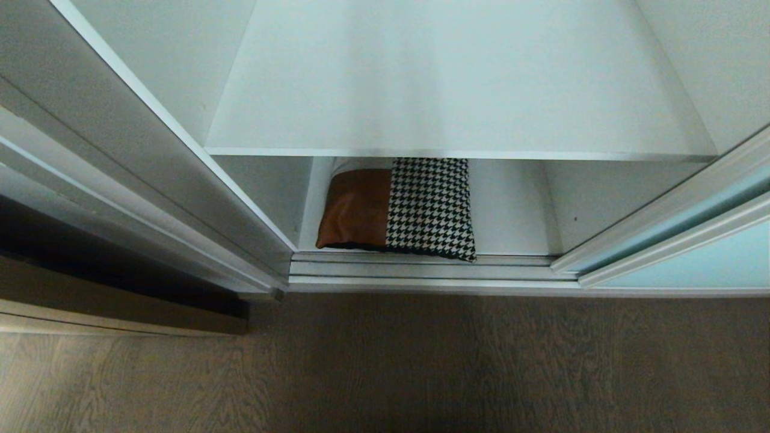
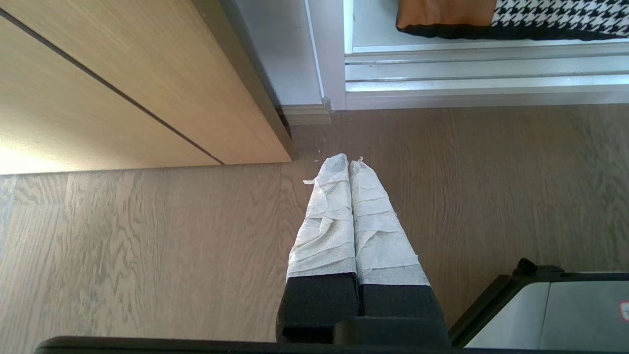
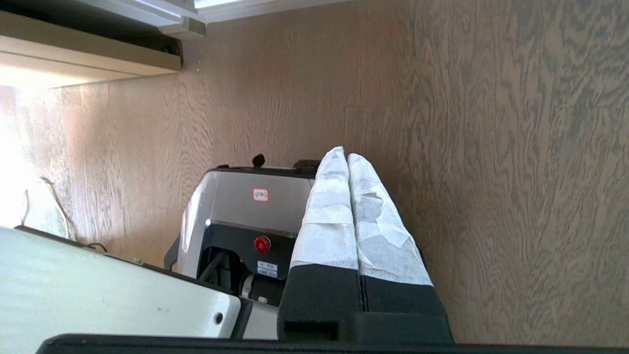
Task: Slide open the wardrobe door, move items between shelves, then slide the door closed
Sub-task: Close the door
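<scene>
- Two grippers hang over the wood floor (image 2: pixel 147 255), empty: left gripper (image 2: pixel 349 161) with fingers pressed together, right gripper (image 3: pixel 342 153) likewise.
- One patchwork cushion (image 1: pixel 400 207) lies at the lower shelf's (image 1: pixel 511 216) front edge, toward its left corner.
- Sliding wardrobe door (image 1: pixel 710 258) stands at the right, opening uncovered.

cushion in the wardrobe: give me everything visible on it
The cushion is a square patchwork piece: a rust-brown, leather-like panel with creases, a black-and-white houndstooth panel beside it, a cream strip at the back and dark edging along the front. It lies flat on the lower shelf, under the upper shelf, which hides its rear. Its front edge sits at the door track, nearer the left wall. Neither gripper touches it.
</scene>
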Motion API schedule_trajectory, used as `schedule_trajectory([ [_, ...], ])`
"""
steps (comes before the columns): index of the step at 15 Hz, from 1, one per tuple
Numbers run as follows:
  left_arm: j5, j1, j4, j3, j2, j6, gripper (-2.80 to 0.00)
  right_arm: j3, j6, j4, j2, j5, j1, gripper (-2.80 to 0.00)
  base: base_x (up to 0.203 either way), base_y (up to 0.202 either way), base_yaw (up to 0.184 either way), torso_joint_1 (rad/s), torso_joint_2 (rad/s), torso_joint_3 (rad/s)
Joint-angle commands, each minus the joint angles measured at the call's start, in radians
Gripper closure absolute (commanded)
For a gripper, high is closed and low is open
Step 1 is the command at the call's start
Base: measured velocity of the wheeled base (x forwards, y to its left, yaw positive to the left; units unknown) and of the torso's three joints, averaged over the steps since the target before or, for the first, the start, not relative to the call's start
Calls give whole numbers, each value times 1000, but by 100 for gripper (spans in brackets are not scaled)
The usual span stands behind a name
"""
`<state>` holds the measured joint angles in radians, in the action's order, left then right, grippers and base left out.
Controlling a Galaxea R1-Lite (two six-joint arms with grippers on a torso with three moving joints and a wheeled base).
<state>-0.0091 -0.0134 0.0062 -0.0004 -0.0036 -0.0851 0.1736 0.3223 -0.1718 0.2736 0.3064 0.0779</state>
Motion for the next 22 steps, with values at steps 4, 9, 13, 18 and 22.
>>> schedule_trajectory([
  [4,0,0,1,2,5,0,0,-2,5,-1,6,-1,1,0,0,0,0,0,0,0],
  [9,0,0,1,2,5,1,0,83,-1,3,6,-116,0,0,0,0,0,0,0,0],
  [13,0,0,1,2,5,1,0,232,-58,-37,9,-241,1,0,0,0,0,0,0,0],
  [18,0,0,1,2,5,1,0,332,-133,-55,72,-411,8,0,0,0,0,0,0,0],
  [22,0,0,1,2,5,1,0,473,-169,-75,144,-472,-29,0,0,0,0,0,0,0],
])
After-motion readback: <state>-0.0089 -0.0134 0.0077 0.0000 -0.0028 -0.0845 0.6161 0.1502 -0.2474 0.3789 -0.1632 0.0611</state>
